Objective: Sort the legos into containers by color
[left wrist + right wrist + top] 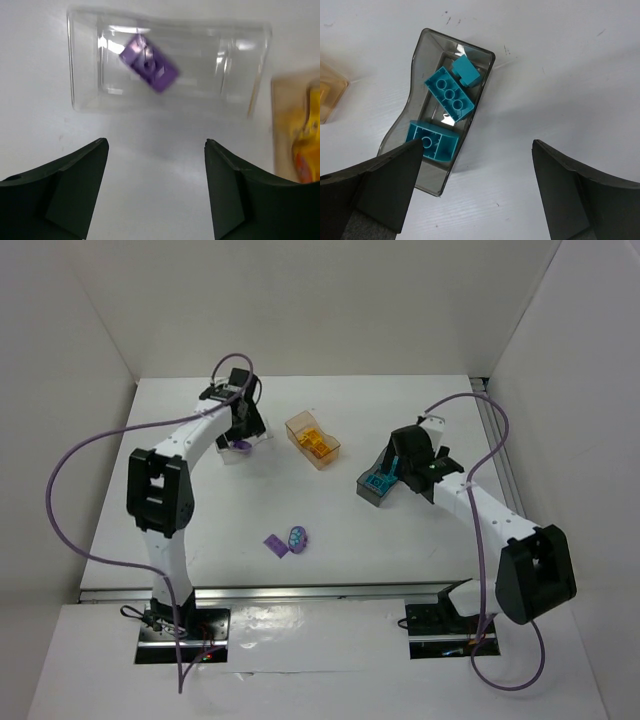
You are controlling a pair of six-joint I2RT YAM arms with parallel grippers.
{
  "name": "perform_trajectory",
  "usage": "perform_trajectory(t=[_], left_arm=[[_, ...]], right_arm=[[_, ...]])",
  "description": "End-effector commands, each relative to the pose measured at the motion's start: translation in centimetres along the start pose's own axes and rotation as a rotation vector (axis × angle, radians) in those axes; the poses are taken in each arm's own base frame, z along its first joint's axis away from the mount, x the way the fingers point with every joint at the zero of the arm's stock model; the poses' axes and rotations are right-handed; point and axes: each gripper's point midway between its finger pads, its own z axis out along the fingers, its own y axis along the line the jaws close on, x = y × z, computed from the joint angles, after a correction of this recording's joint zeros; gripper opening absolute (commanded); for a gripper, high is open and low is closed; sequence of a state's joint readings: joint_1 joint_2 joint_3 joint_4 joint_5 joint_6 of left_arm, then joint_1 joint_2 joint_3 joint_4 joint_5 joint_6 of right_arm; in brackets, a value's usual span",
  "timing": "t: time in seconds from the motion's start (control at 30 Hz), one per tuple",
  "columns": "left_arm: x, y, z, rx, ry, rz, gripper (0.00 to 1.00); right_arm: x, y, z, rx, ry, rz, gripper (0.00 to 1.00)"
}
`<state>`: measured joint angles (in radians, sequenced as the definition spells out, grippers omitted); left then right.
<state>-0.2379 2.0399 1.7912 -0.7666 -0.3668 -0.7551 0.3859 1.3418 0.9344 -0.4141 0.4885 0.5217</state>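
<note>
My left gripper (156,145) is open and empty, just above the near side of the clear bin (82,60), which holds a purple brick (150,65). The clear bin (240,448) sits at the back left in the top view, partly hidden by the arm. My right gripper (477,147) is open and empty beside the smoky grey bin (427,165), which holds three cyan bricks (449,94). The amber bin (312,441) with yellow bricks stands at the back middle. A flat purple brick (275,544) and a rounded purple piece (298,538) lie on the table in front.
The amber bin's edge (287,125) shows at the right of the left wrist view, and its corner (327,97) at the left of the right wrist view. White walls enclose the table on three sides.
</note>
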Motion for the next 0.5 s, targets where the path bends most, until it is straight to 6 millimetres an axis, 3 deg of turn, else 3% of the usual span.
perform_trajectory(t=[0.0, 0.03, 0.07, 0.13, 0.2, 0.27, 0.37, 0.47], left_arm=[[2.5, -1.3, -7.4, 0.125, -0.059, 0.085, 0.84], [5.9, -1.0, -8.7, 0.157, -0.030, 0.125, 0.82], [7.9, -1.0, -9.2, 0.185, 0.003, 0.153, 0.81], [12.7, 0.6, -8.9, 0.173, 0.094, 0.175, 0.81], [15.9, 0.6, -10.2, 0.208, 0.150, 0.153, 0.81], [19.4, 2.0, -10.2, 0.186, 0.209, 0.151, 0.81], [21.8, 2.6, -10.7, 0.175, 0.270, 0.043, 0.83], [22.9, 2.3, -11.2, 0.180, 0.280, -0.022, 0.87]], right_arm=[[-0.6, 0.1, -1.1, -0.052, -0.022, 0.018, 0.96], [-0.2, 0.7, -1.4, -0.087, -0.014, 0.016, 0.96], [-0.2, 1.2, -1.8, -0.109, -0.017, 0.026, 0.96], [0.2, 1.6, -1.9, -0.120, -0.014, 0.015, 0.96], [0.4, 2.0, -2.1, -0.131, -0.012, 0.016, 0.96], [0.5, 2.2, -2.2, -0.131, -0.015, 0.009, 0.96], [0.6, 2.9, -2.4, -0.141, -0.018, -0.006, 0.96], [0.2, 3.3, -2.9, -0.141, -0.029, -0.016, 0.96]])
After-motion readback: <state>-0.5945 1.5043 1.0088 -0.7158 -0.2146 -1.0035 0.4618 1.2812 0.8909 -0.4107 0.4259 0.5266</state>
